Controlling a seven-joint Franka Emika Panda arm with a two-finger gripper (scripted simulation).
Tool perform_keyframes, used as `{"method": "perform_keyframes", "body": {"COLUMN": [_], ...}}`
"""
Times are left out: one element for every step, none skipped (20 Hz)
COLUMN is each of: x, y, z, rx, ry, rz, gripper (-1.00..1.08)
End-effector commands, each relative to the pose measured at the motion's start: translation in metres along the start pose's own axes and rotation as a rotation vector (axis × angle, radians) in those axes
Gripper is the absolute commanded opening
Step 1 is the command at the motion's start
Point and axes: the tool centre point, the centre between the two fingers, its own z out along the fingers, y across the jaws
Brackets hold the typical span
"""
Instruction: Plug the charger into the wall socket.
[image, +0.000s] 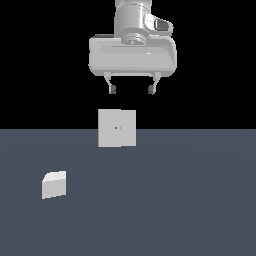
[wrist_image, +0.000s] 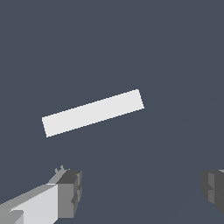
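Charger (image: 54, 184), unlabelled, sits well apart from wall socket (image: 117, 128); claw (image: 132, 90) hangs wide, empty.

- A flat floor (image: 190, 200) of dark grey-blue colour fills the lower half of the exterior view. Its surface is plain, without any pattern or marks.
- The same floor (wrist_image: 131, 43) fills almost the whole wrist view, in the same dark grey-blue.
- Above the far edge of the floor, the background (image: 40, 60) is fully black. The border between them is one straight horizontal line.
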Motion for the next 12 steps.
{"method": "perform_keyframes", "body": {"x": [0.000, 0.000, 0.000, -0.001, -0.002, -0.003, -0.004, -0.005, -0.007, -0.009, -0.011, -0.013], "y": [0.000, 0.000, -0.001, -0.002, -0.003, -0.004, -0.006, -0.008, -0.010, -0.013, -0.016, -0.020], "z": [0.000, 0.000, 0.001, 0.001, 0.002, 0.003, 0.005, 0.007, 0.009, 0.011, 0.014, 0.017], "rx": [0.000, 0.000, 0.000, 0.000, 0.000, 0.001, 0.001, 0.002, 0.002, 0.003, 0.003, 0.004], "ry": [0.000, 0.000, 0.001, 0.001, 0.002, 0.004, 0.005, 0.007, 0.009, 0.011, 0.014, 0.017], "rz": [0.000, -0.001, -0.002, -0.004, -0.008, -0.012, -0.018, -0.024, -0.031, -0.040, -0.049, -0.059], "gripper": [1.00, 1.00, 1.00, 1.00, 1.00, 1.00, 1.00, 1.00, 1.00, 1.00, 1.00, 1.00]}}
